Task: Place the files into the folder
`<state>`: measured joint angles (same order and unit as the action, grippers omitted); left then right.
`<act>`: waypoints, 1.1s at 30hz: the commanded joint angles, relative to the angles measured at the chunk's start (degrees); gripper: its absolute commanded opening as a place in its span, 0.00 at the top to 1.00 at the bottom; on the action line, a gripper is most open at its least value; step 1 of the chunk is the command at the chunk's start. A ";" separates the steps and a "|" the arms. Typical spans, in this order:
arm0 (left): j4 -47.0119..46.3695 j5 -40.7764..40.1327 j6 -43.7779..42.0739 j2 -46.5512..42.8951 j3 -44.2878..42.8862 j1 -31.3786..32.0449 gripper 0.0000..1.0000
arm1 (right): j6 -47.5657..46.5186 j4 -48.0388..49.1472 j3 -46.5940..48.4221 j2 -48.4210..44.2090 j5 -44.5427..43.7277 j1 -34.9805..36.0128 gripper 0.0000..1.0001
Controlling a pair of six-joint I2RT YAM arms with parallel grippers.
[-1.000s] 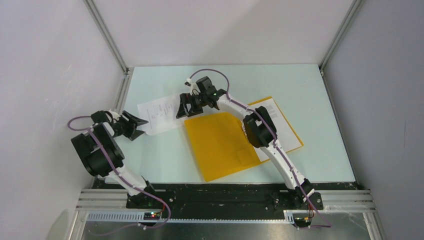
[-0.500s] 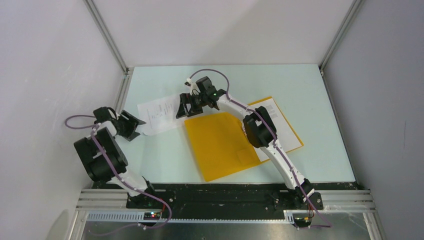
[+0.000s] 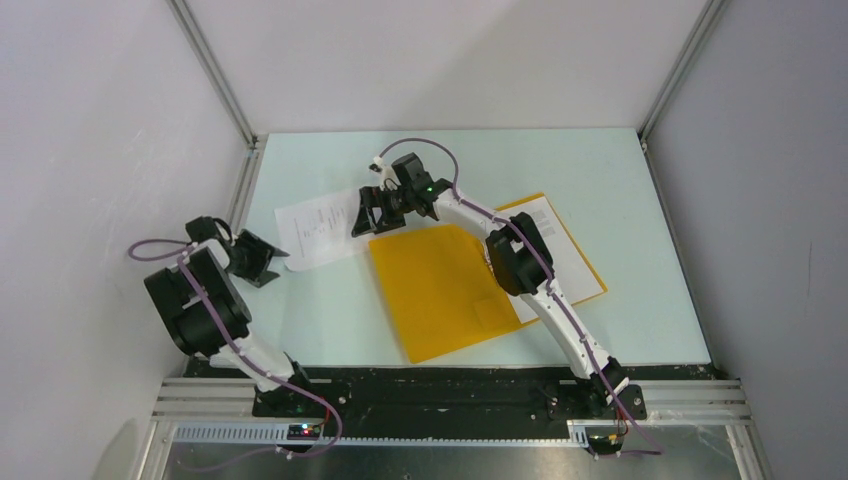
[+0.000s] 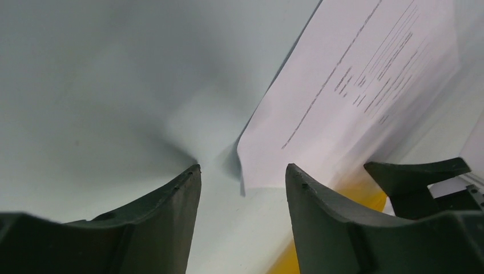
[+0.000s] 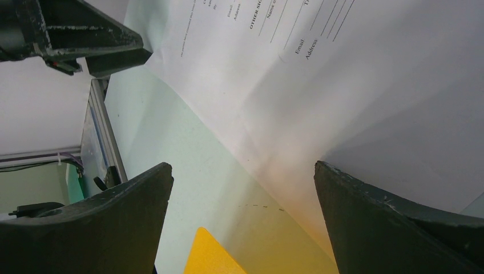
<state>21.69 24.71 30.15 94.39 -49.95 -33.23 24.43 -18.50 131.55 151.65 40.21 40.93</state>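
A loose white file sheet (image 3: 318,228) lies on the table, left of the orange-yellow folder (image 3: 440,290). Another printed sheet (image 3: 555,245) lies on the folder's right half. My left gripper (image 3: 268,262) is open and empty, just off the loose sheet's near-left corner. In the left wrist view that corner (image 4: 319,103) lies ahead of the gripper (image 4: 242,174). My right gripper (image 3: 362,220) is open over the sheet's right edge, by the folder's far corner. The right wrist view shows the gripper (image 5: 242,168), the sheet (image 5: 319,85) and the folder corner (image 5: 211,260).
The table's left edge and the metal frame post (image 3: 245,180) run close beside my left arm. My right arm stretches over the folder. White walls close in the table on three sides.
My left gripper has moved only a little and is still by the loose sheet's corner. The sheet's near-left corner still curls up a little. The right arm has not moved.
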 commanded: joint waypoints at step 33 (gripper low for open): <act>8.39 -9.77 -1.53 -0.34 -5.95 7.09 1.00 | -0.24 -0.72 -0.48 -1.40 0.98 0.18 0.01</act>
<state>26.11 14.76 31.07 95.81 -52.60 -26.74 24.47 -17.82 131.24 151.65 40.58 41.06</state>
